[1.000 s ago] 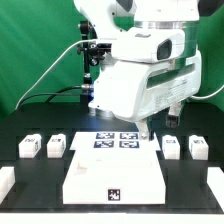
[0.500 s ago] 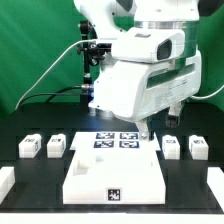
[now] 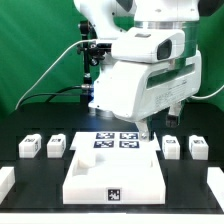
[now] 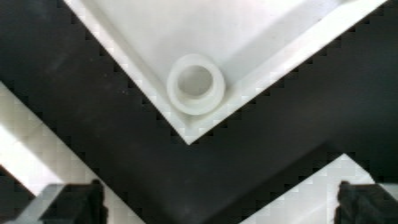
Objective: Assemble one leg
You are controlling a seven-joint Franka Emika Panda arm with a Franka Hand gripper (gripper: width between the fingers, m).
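Four white legs with tags stand on the black table in the exterior view: two on the left (image 3: 30, 147) (image 3: 56, 146) and two on the right (image 3: 171, 146) (image 3: 197, 147). My gripper (image 3: 147, 130) hangs over the front right corner of the large flat white panel (image 3: 115, 172). It is apart from every leg. In the wrist view the gripper (image 4: 219, 205) is open and empty, with its dark fingertips (image 4: 71, 205) wide apart. Between them lie the panel's corner (image 4: 267, 40) and its round hole (image 4: 196, 83). No leg shows in the wrist view.
The marker board (image 3: 113, 140) lies just behind the panel, under the arm. White blocks sit at the table's front left (image 3: 5, 182) and front right (image 3: 214, 181). A green backdrop stands behind, and a black cable hangs at the left.
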